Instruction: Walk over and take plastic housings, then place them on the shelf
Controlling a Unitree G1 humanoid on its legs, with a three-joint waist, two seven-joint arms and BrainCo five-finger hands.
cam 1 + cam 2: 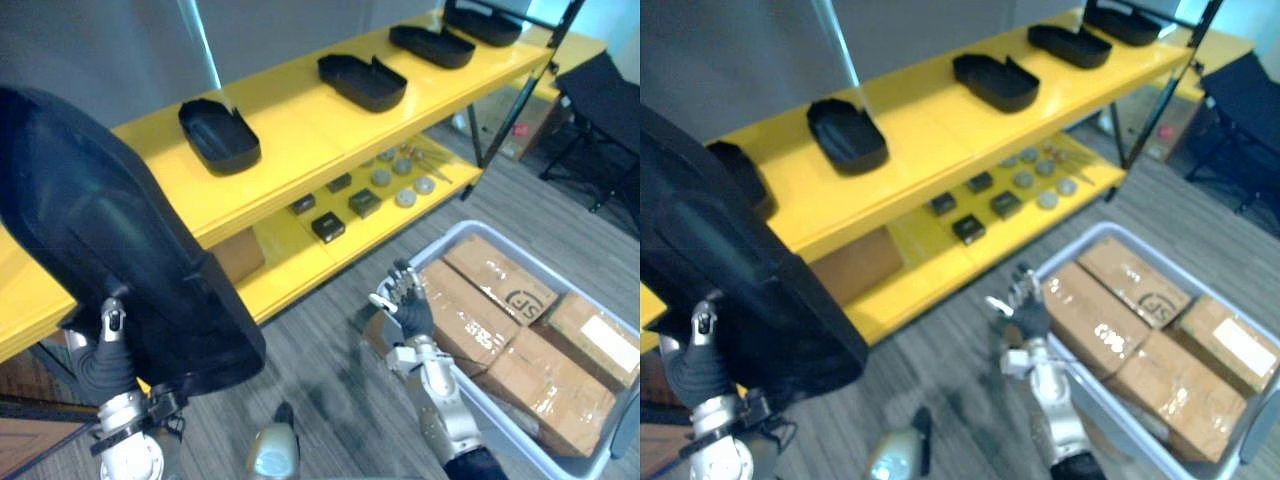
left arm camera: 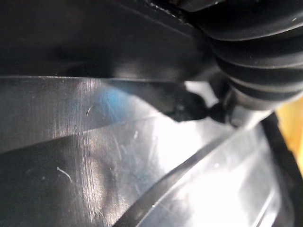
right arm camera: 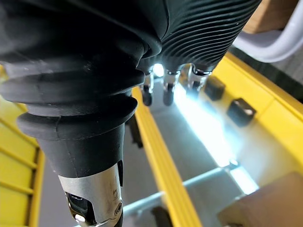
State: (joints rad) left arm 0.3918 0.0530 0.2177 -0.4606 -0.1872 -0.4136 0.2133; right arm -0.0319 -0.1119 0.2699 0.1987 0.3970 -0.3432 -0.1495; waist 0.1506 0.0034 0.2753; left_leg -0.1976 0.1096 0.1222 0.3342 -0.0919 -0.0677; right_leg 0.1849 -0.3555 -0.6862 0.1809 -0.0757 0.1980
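Looking at 8 o'clock first: the left hand point(image 1: 104, 352) sits under a big black plastic housing point(image 1: 110, 230), raised close and covering the shelf's 9 o'clock end from view. Clamped or spread? Clamped. The right hand point(image 1: 408, 300) hangs at 5 o'clock, relaxed and loosely spread, holding nothing, just beside the grey bin point(image 1: 455, 228) of cardboard boxes point(image 1: 500, 340). The yellow shelf point(image 1: 300, 150) runs from 9 to 1 o'clock, with a row of housings point(image 1: 218, 133) lying along it. The danger, I'd say, is that the shell blocks sight of the drop spot. It could clip the shelf edge, or land on a neighbour and slide off.
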